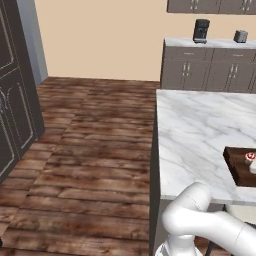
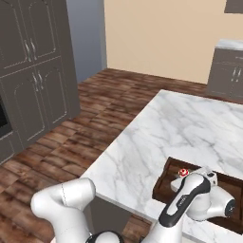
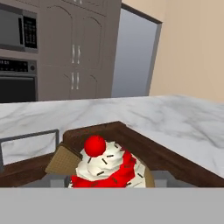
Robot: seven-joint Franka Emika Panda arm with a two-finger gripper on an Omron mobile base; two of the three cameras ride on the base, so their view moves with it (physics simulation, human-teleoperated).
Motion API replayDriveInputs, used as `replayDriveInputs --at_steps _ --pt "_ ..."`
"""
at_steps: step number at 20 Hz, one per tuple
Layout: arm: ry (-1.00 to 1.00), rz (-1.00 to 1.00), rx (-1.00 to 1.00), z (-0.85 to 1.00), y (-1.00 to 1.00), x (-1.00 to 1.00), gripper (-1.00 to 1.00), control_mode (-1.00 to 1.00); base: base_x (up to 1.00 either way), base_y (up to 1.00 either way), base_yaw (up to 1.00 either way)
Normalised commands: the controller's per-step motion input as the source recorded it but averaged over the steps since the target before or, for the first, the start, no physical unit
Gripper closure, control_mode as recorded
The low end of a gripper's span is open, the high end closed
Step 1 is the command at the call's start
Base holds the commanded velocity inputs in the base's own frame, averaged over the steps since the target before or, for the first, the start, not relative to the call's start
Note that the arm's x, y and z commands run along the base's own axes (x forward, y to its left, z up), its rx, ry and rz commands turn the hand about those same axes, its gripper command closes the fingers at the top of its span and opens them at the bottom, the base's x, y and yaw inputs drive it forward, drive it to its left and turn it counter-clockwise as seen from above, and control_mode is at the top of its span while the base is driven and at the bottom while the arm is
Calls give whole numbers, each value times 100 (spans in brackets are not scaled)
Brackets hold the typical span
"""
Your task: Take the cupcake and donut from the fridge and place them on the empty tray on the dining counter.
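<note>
One cupcake (image 3: 107,168) sits in the tray (image 3: 144,151) near the dining counter's (image 1: 200,130) edge; the hand view alone shows its frosting close. Whether the claw grips it, I cannot tell. Bare marble spreads beyond.

No text, label, brand, number or sign can be read anywhere. The microwave (image 3: 17,29), well beyond the gripper against the far cabinets in the hand view, has a control panel whose markings are only a blur of pale dots. The oven (image 3: 17,81) just beneath it bears a strip of small light marks along its top edge, too small to make out. The coffee machine (image 1: 201,31) and the toaster (image 1: 240,36), far off on the wall counter in the left base view, carry no legible marking.
</note>
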Motion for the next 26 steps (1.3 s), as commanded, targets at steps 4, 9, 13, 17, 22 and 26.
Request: replayDriveInputs --at_steps 4,9,13,17,22,26 --pt "0 0 0 0 -2 -33 -100 -100 0 0 0" --pt "0 0 0 0 0 -29 -100 -100 0 0 0" --pt "0 0 0 1 0 -15 -100 -100 0 0 0" --pt "0 0 0 31 0 -3 -100 -100 0 0 0" --pt "0 0 0 60 0 0 -100 -100 0 0 0" --pt "0 0 0 66 -1 -30 -100 -100 0 0 0"
